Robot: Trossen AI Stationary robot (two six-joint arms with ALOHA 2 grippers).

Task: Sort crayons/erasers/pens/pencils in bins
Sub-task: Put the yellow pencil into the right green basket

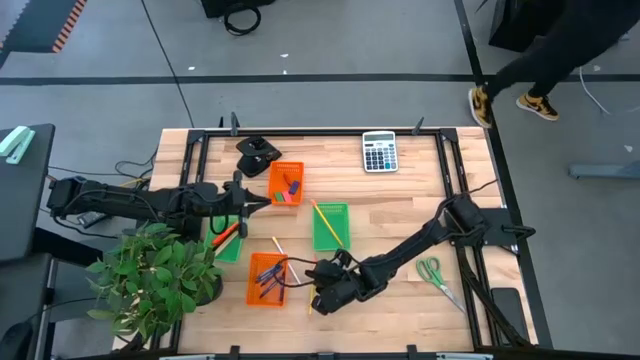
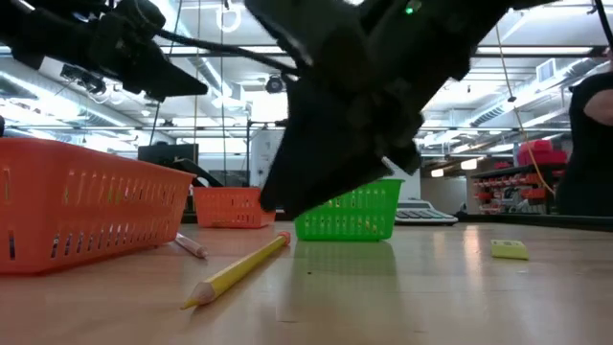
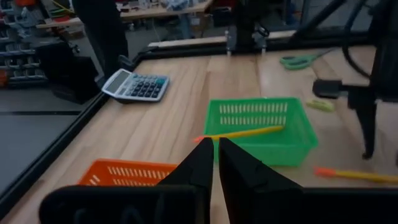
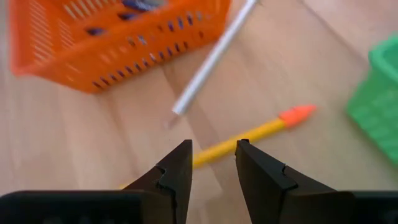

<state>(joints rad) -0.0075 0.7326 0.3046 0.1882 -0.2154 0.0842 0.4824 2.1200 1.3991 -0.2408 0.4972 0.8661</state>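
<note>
A yellow pencil (image 4: 249,134) with an orange end lies flat on the table beside the near orange bin (image 1: 267,279), which holds dark pens. My right gripper (image 4: 212,163) hovers open just above the pencil (image 2: 235,273), both fingertips over it, not touching. A pale pencil (image 4: 211,59) lies by that bin. Another yellow pencil (image 3: 249,132) rests across the rim of a green bin (image 1: 331,226). My left gripper (image 3: 216,163) is shut and holds nothing, by the far orange bin (image 1: 286,183), which holds erasers. A second green bin (image 1: 228,243) holds red crayons.
A grey calculator (image 1: 379,152) sits at the far edge and green-handled scissors (image 1: 437,275) at the right. A potted plant (image 1: 155,275) covers the near left corner. A small yellow eraser (image 2: 510,250) lies loose on the table. A person walks beyond the table's far right corner.
</note>
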